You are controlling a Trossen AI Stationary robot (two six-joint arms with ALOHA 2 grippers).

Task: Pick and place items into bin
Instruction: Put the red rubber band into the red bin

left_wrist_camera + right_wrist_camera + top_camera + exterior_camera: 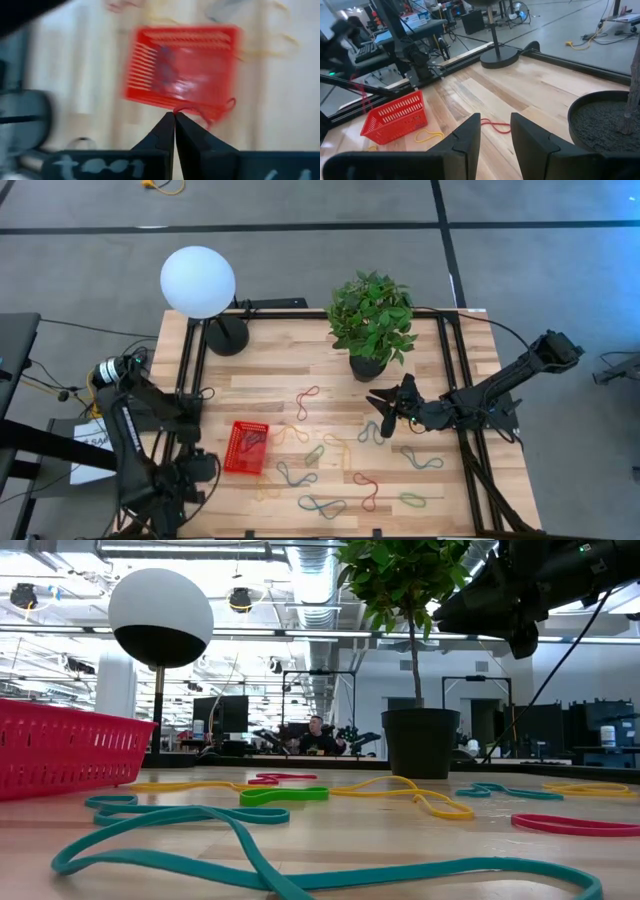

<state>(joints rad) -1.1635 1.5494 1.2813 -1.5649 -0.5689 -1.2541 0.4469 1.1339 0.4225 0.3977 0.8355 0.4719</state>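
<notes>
Pincers at work over a scatter of rubber loops. Seen from the left wrist, the left gripper is closed tip to tip just short of the red basket. A red loop trails from its tips along the near rim, apparently pinched. The view is blurred, so how much band sits between the tips cannot be told. A thin hold could let it slip and drop on the wood outside the rim, or it could snag on the mesh when released.

From the right wrist, the right gripper hangs with its fingers apart, a second red band lying on the boards just ahead of it and the plant pot close at its side. A wide swing there risks clipping the pot. The basket lies well ahead of it, a yellow loop just in front of the mesh.

From above, most loops lie on the table between the two grippers, several close together. Closing on one may drag up a neighbour.

At table height, a teal loop and a green one lie flat on the wood, so fingertips could close over them and come up empty.
</notes>
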